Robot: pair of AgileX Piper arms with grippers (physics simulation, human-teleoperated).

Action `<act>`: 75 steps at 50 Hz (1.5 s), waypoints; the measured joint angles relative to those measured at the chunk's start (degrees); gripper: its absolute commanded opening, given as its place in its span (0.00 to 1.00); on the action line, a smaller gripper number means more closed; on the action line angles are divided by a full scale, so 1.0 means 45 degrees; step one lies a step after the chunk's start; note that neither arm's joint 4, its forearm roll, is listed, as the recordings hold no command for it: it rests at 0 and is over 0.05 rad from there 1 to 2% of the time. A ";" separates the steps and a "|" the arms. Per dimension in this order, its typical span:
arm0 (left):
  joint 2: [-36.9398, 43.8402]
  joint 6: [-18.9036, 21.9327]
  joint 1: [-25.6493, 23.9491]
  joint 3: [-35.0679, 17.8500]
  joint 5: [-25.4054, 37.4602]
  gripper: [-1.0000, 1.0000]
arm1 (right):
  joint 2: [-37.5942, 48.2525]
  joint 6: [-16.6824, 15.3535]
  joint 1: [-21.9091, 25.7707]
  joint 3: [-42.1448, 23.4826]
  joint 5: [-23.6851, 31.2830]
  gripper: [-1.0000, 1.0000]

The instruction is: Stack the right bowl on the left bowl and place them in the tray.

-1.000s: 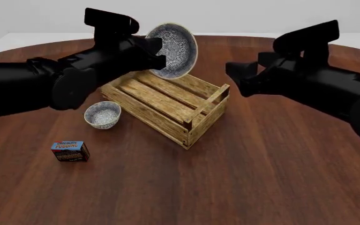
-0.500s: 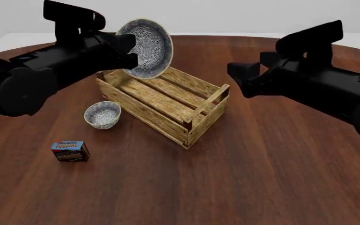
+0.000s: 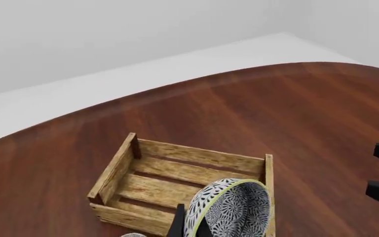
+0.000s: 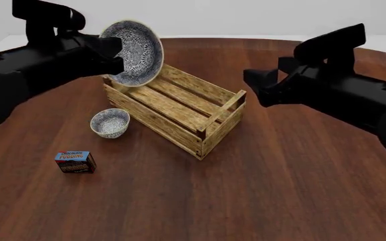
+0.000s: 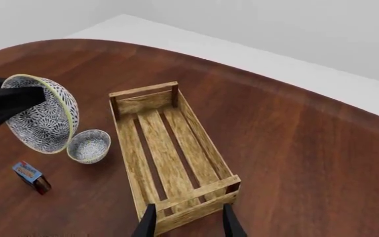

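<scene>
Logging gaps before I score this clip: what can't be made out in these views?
- Left gripper: front view, the held bowl and arm hide its contact; left wrist view cuts the bowl at the frame edge.
- Bowl on the table: left wrist view shows only a sliver.
- Pudding box: its small print is too small to read.
- Right gripper: left wrist view shows only its jaw tips.
- Crate: its far end sits behind the held bowl.

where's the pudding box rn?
Front view: the pudding box sits on the table at near left, just nearer than the resting bowl, left of the tray.

Left bowl (image 4: 110,122) sits left of tray (image 4: 179,111), pudding box (image 4: 76,162) nearer.
</scene>
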 measured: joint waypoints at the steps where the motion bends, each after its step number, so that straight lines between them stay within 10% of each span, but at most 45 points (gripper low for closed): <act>1: -0.0014 0.0030 0.0050 -0.0018 0.0078 0.00 | 0.0009 -0.0002 -0.0002 0.0001 -0.0006 1.00; 43: 0.1008 -0.0475 0.2468 -0.1750 0.3743 0.00 | -0.0350 0.0093 0.0108 0.0057 0.0172 1.00; 75: 0.2276 -0.1876 0.3387 -0.1142 0.3279 0.00 | -0.0504 0.0121 0.0078 0.0055 0.0251 1.00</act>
